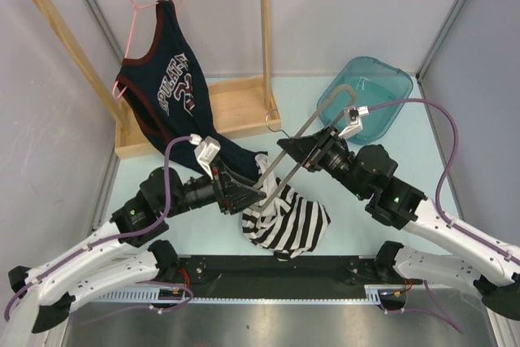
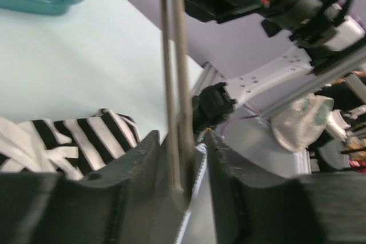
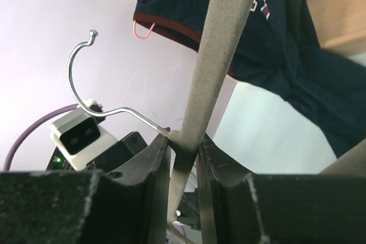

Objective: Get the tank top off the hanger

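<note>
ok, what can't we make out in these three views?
- Top view: the hanger's lower end; the left claw covers it.
- Left wrist view: whether the fingers touch the hanger bar; blurred.
- Right wrist view: the hanger's upper part, cut by the top edge.
- Top view: the jersey print, folded and too small.

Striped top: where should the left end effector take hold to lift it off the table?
Grip the loose bunched fabric of the striped top at its near edge, coming down from above. The hanger is in the air above the heap, pinched by the right end effector, and the striped top is already off it.
</note>
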Controlling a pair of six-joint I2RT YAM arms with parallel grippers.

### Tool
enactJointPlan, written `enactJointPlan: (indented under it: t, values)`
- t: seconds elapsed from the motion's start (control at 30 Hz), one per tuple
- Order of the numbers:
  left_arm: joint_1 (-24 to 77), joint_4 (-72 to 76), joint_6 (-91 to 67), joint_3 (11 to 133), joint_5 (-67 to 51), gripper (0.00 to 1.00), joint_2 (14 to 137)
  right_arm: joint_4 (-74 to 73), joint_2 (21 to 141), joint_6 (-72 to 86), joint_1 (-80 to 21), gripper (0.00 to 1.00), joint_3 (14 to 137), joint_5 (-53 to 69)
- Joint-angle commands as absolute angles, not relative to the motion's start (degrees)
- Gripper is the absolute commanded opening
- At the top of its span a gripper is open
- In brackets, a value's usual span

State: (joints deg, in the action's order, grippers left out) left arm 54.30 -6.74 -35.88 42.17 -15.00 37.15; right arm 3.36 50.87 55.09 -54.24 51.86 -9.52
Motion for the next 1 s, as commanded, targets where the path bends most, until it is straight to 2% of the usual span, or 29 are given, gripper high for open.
enactJointPlan:
  t: [0.0, 0.03, 0.17, 0.2, 0.3, 0.33, 0.37, 0.43, 0.47, 0.53, 0.67, 0.83, 0.93, 0.97]
  values:
    - [55.11, -8.17, -35.16, 44.21, -7.83, 0.35, 37.27, 8.26, 49.13, 60.64, -54.05, 0.00, 51.77, -8.88]
    - [55.11, -8.96, -35.07, 44.73, -7.39, 0.30, 37.35, 8.26, 48.78, 61.17, -54.05, 0.00, 51.51, -9.22]
    - [55.11, -10.11, -35.15, 45.52, -7.47, 0.29, 37.62, 14.47, 47.29, 64.24, -55.98, 0.00, 47.82, -11.15]
    - [55.28, -10.19, -35.16, 45.61, -7.38, 0.26, 37.62, 15.20, 47.29, 64.42, -56.51, 0.00, 47.38, -11.86]
    - [55.37, -11.24, -34.89, 46.05, -5.20, 0.07, 37.27, 15.20, 48.77, 64.16, -57.74, 0.00, 47.90, -12.05]
    - [55.37, -12.47, -34.89, 47.01, -3.71, 0.00, 37.09, 15.03, 48.87, 63.64, -57.66, 0.07, 48.60, -10.82]
    - [55.37, -15.26, -34.63, 47.63, -2.04, 0.00, 36.74, 12.77, 48.95, 63.02, -57.83, 0.34, 49.39, -10.72]
    - [55.37, -19.31, -34.45, 51.04, 5.07, 0.00, 36.21, 7.50, 48.78, 60.92, -57.75, 0.57, 51.67, -12.03]
    - [55.37, -24.47, -33.76, 52.54, 7.36, 0.00, 36.38, 1.03, 48.52, 60.04, -57.83, 0.75, 53.77, -12.82]
    - [55.37, -29.24, -32.00, 57.62, 13.32, 0.00, 37.70, -7.16, 46.25, 57.32, -57.74, 0.85, 55.02, -15.63]
    - [55.20, -42.59, -26.39, 68.01, 23.53, 0.00, 42.35, -17.64, 38.86, 53.36, -57.74, 0.88, 54.93, -21.43]
    - [52.22, -51.49, -17.96, 82.23, 34.18, 0.00, 49.30, -34.06, 27.10, 52.12, -57.74, 0.86, 55.02, -30.31]
    - [43.27, -52.29, -12.16, 89.26, 29.21, 0.00, 54.30, -41.62, 23.13, 53.43, -57.66, 0.86, 55.11, -33.30]
    - [36.89, -52.29, -10.91, 90.95, 21.26, 0.00, 56.93, -43.31, 20.85, 54.39, -57.66, 0.86, 55.28, -33.75]
